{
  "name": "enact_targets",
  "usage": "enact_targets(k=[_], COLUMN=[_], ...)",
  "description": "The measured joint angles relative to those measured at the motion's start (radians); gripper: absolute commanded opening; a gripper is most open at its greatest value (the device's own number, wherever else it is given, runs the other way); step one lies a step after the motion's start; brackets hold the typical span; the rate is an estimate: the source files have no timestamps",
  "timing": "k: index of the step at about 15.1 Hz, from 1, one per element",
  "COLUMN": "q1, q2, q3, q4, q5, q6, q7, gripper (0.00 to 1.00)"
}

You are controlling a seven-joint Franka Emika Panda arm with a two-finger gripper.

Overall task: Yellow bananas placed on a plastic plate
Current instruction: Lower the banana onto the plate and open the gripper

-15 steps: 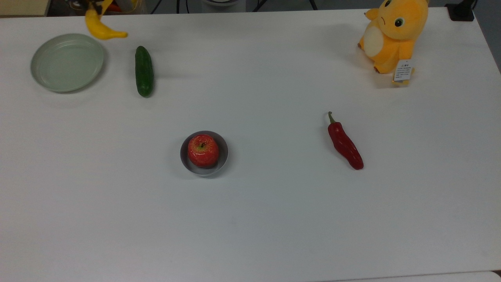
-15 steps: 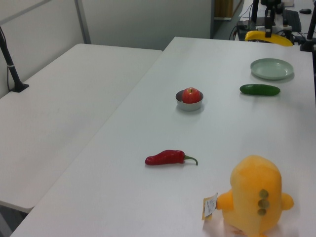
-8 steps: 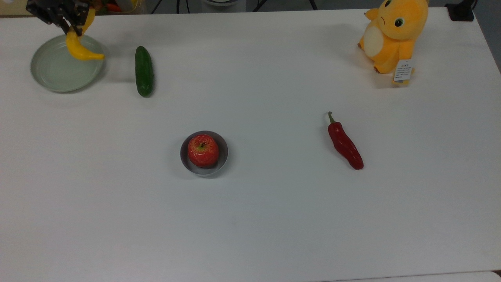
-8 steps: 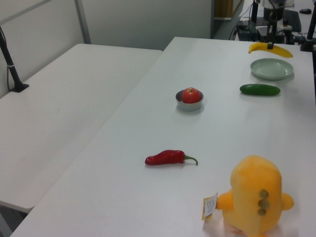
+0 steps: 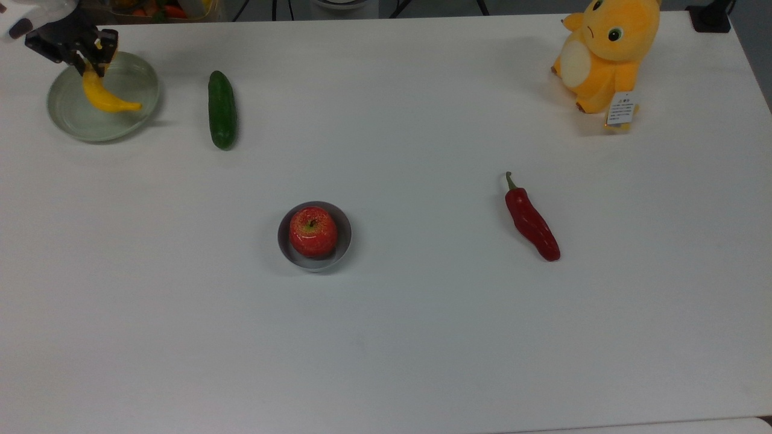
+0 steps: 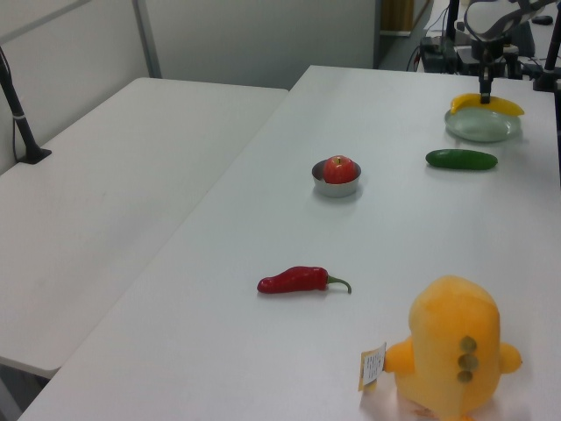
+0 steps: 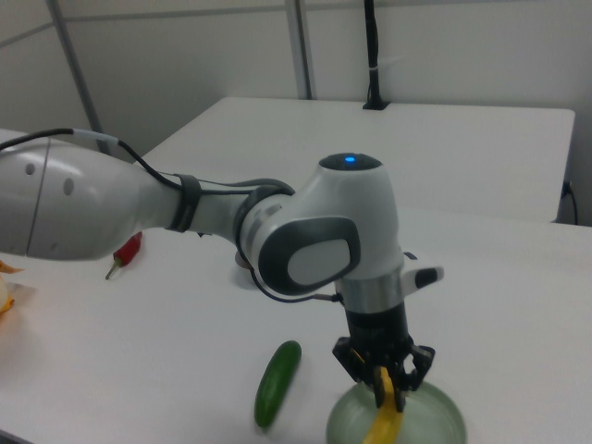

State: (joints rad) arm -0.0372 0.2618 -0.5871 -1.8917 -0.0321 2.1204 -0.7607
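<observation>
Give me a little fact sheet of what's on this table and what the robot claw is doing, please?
gripper: shut on the banana's middle, above the plate
banana: yellow, over the plate, held near its middle
plate: pale green, near the top view's upper left
cucumber: lying beside the plate, apart from it
apple: red, inside the grey bowl
chili pepper: red, on the table
plush toy: orange, at a corner of the table

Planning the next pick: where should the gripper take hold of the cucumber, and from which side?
Grip the cucumber at mid-length, from above, fingers across its narrow width. It lies flat on the table, and its sides are clear of the plate.
</observation>
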Motion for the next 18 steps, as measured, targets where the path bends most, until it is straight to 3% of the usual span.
enact_targets(k=[3, 5, 7, 10, 11, 18], q1=[-0.021, -0.028, -0.032, -0.037, -0.038, -0.041], q2=[0.034, 0.054, 0.067, 0.072, 0.072, 0.063], q3=[0.000, 0.000, 0.000, 0.000, 0.000, 0.002], q4=[0.000, 0.000, 0.000, 0.000, 0.001, 0.010], q5=[0.000, 0.000, 0.000, 0.000, 0.000, 0.010], q6=[0.059, 0.087, 0.096, 0.096, 0.096, 0.096], q7=[-0.026, -0.029, -0.031, -0.033, -0.033, -0.033], gripper=[0.00, 0.07, 0.22, 0.62, 0.98, 1.00])
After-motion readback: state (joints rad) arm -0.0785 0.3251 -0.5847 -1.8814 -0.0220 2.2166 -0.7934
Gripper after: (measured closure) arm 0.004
